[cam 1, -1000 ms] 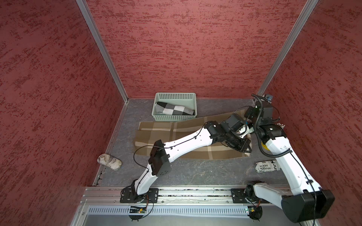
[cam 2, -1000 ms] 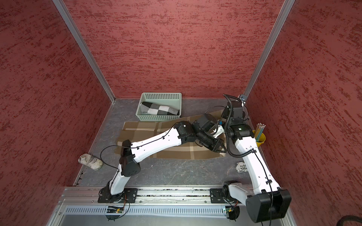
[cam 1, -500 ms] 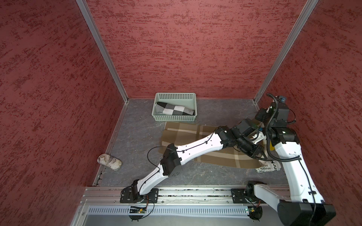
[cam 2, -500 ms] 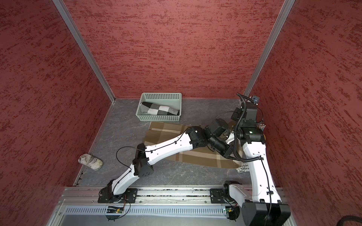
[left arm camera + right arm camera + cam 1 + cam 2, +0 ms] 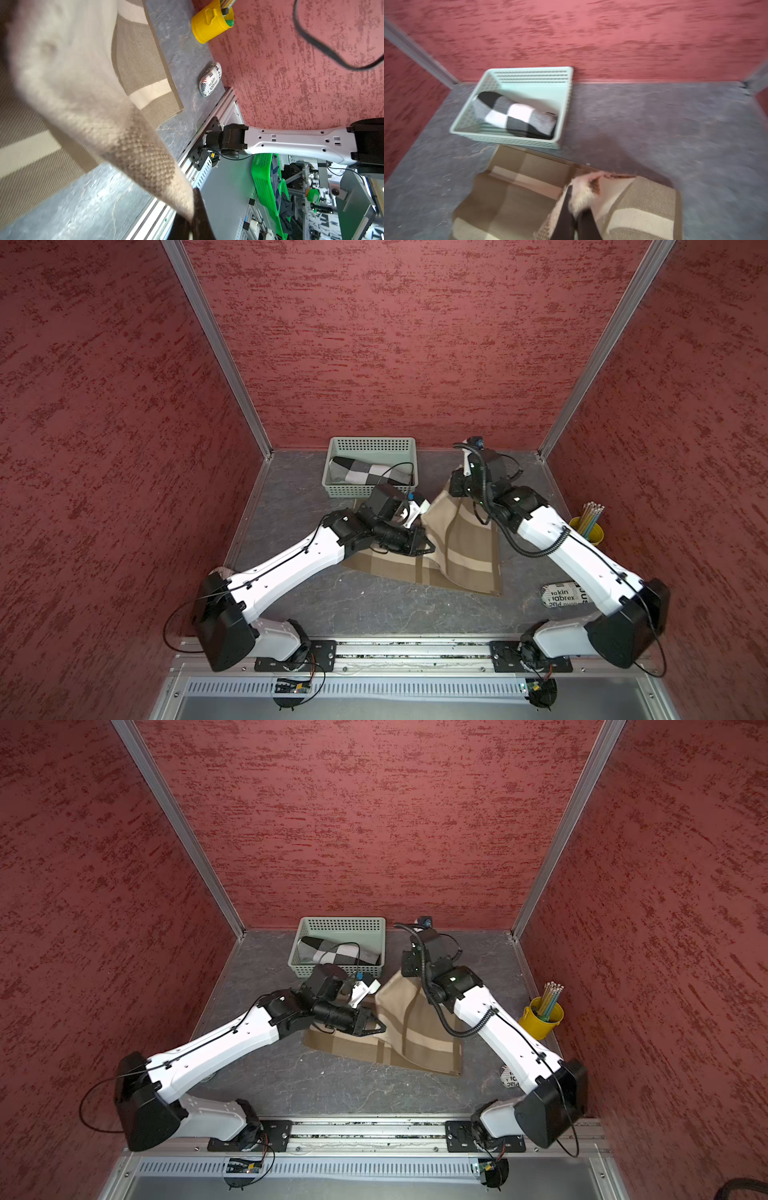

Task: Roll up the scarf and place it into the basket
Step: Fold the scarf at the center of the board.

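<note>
Left end effector (image 5: pixel 191 222) and right end effector (image 5: pixel 574 218) are each clamped on the tan plaid scarf (image 5: pixel 461 556). Its held edge is raised and the rest lies on the desk (image 5: pixel 374 608), just before the basket (image 5: pixel 371 443), not in it.

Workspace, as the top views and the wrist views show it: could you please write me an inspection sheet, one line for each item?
Surface: grey table with a marbled pattern.
Job's things: brown plaid scarf unrolled, one end raised, the rest lying flat; basket at the back wall, holding a rolled checked scarf.
Clutter: yellow pencil bucket and printed roll, both on the robot's right side.
Hands: left hand and right hand both shut on the brown plaid scarf.
Cables: left wrist cable loops above the basket.
Surroundings: red textured walls; metal rail in front.
</note>
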